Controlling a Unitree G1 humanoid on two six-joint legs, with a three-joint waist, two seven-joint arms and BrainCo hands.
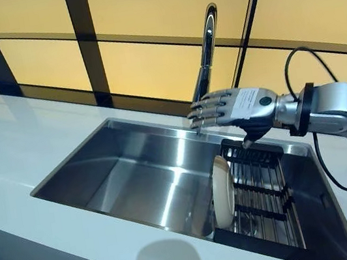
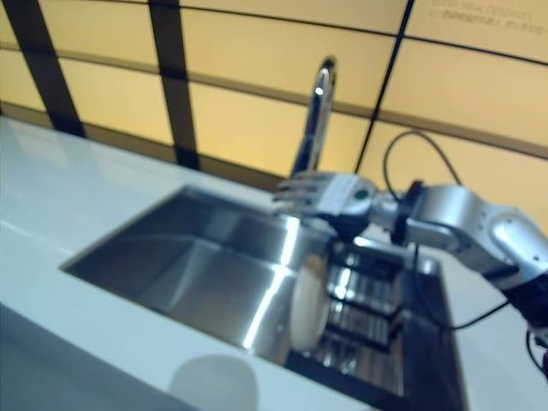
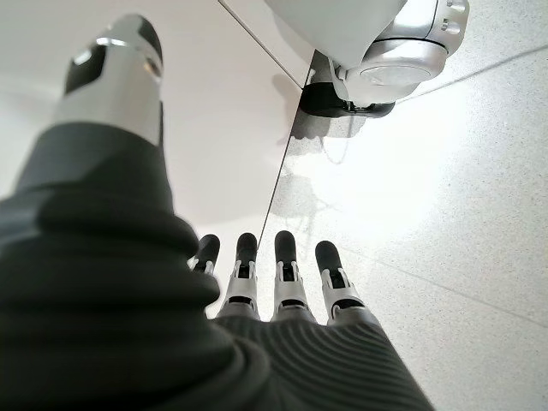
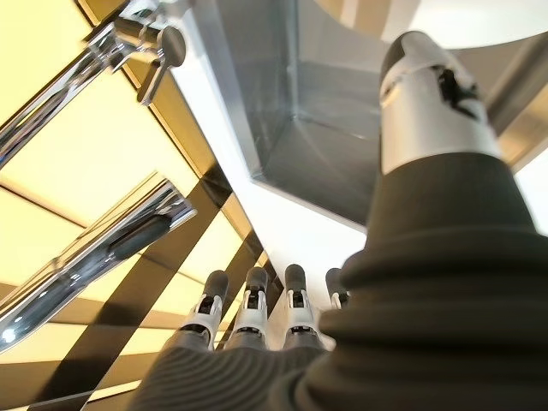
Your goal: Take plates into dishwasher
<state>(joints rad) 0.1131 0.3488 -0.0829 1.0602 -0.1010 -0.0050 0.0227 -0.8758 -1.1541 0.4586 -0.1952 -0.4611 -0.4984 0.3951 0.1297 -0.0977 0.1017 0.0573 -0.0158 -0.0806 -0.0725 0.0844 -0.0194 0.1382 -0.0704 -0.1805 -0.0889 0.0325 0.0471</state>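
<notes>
A cream plate [image 1: 222,191] stands on edge at the left end of a black wire rack [image 1: 263,195] in the right part of the steel sink [image 1: 134,176]. My right hand [image 1: 236,108] hovers above the rack and plate, just in front of the tap, fingers straight and open, holding nothing. In the right wrist view its fingers [image 4: 248,312] stretch toward the tap [image 4: 94,240] with the thumb [image 4: 428,94] apart. My left hand [image 3: 282,274] shows only in its wrist view, hanging open over the floor, fingers straight and empty.
A tall chrome tap [image 1: 205,49] rises behind the sink, close to my right hand. White countertop [image 1: 11,149] surrounds the sink on the left and front. A yellow panelled wall with dark strips [image 1: 147,48] stands behind.
</notes>
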